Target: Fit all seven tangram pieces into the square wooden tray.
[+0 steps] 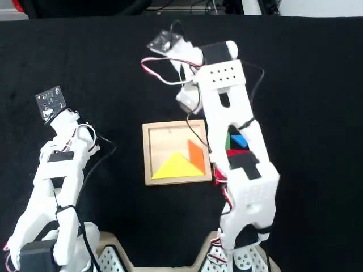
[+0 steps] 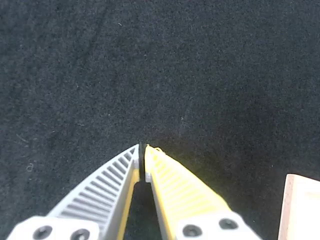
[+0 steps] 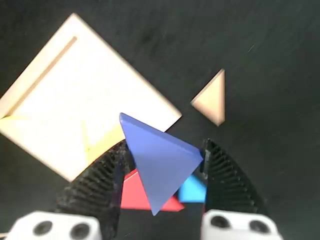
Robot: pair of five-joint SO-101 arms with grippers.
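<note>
The tray (image 1: 146,153) sits mid-table. Inside it, a yellow triangle (image 1: 173,167) lies along the near edge and an orange piece (image 1: 196,155) lies against the right edge. Just off that right edge, under the right arm, lie a red piece (image 1: 237,152), a green piece (image 1: 228,141) and a blue piece (image 1: 240,140). The right gripper (image 3: 165,145) clamps a violet triangle (image 3: 157,160) above them. A tan triangle (image 3: 212,97) lies near a tray corner. The left gripper (image 2: 141,147) is closed and empty over black cloth (image 2: 160,60) near the tray.

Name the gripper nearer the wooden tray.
Right. The right gripper holds a blue triangle beside the wooden tray; the left gripper sits over cloth, farther off.
</note>
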